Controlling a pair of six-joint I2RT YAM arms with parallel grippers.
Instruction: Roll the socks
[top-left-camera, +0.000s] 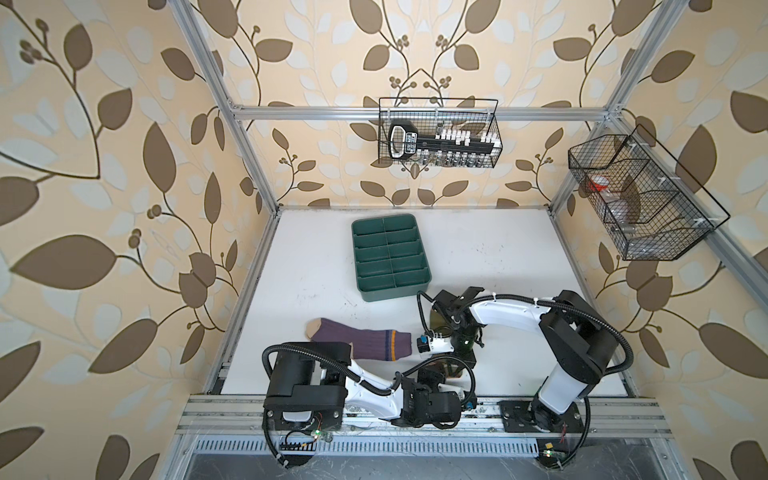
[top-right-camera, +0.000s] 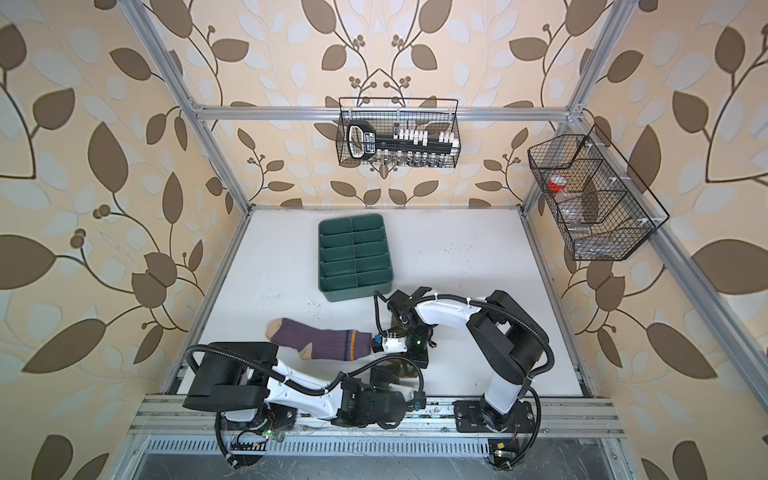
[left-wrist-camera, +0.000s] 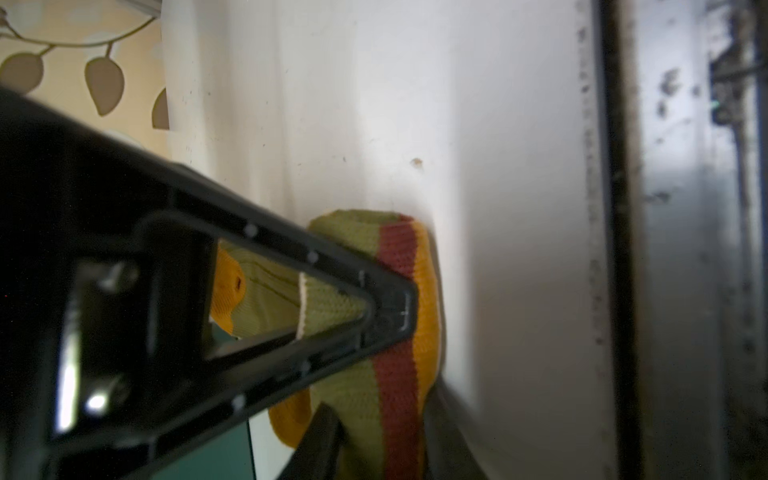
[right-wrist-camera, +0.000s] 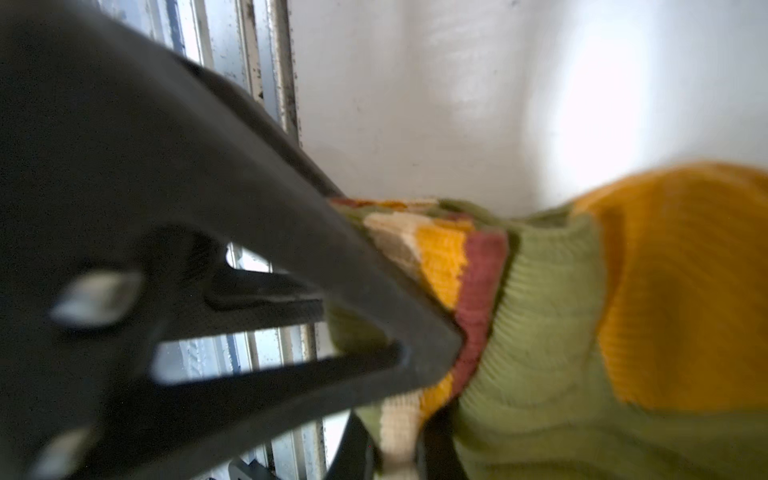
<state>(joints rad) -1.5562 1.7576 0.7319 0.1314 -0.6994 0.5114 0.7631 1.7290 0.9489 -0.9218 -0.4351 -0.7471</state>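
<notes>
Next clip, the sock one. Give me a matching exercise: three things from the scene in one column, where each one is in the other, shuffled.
Things
1. purple ribbed sock
2. olive green ribbed sock
3. dark green divided plastic tray

Places
A. empty, farther back than both socks
B. lying flat on the white table
C. pinched at its striped cuff by the right gripper

Pairs: 1-B, 2-C, 3-A
</notes>
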